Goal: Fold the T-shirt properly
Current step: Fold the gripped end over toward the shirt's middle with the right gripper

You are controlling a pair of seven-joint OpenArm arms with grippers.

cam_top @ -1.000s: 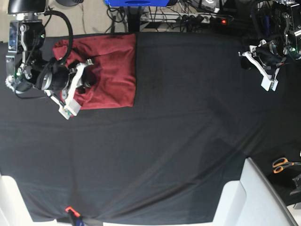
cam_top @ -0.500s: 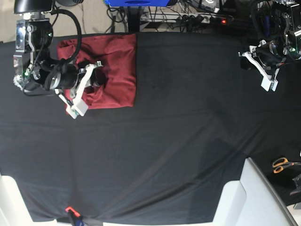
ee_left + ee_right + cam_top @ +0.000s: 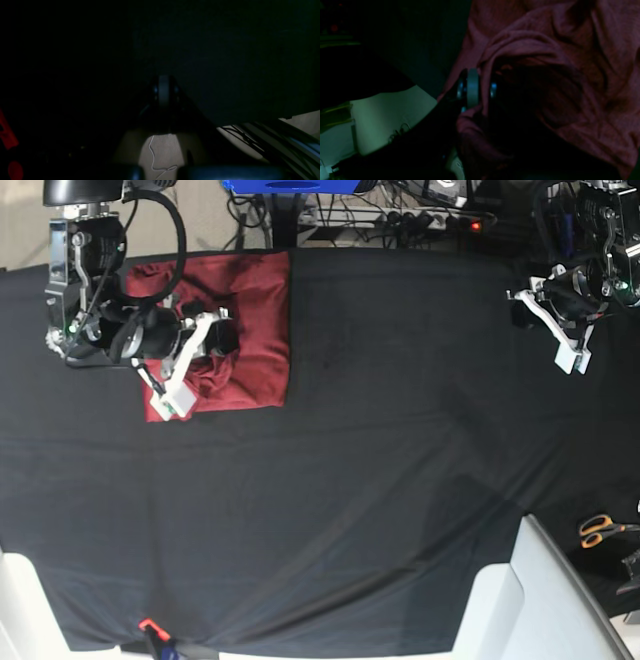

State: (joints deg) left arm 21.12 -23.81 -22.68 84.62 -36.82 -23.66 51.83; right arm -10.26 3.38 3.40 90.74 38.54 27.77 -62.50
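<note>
The maroon T-shirt lies as a folded block at the far left of the black-covered table. My right gripper sits over its left half, shut on a bunched fold of the fabric. In the right wrist view the T-shirt wraps in wrinkles around the closed fingers. My left gripper hangs shut and empty above the table's far right, away from the shirt. In the dark left wrist view its fingers are pressed together over black cloth.
Orange-handled scissors lie at the right edge. A white panel rises at the near right corner. Cables and a power strip run beyond the far edge. A small orange item sits at the near edge.
My right gripper has moved right and slightly away, dragging the shirt's left part over its middle, so the red patch is narrower. The left arm has not moved.
</note>
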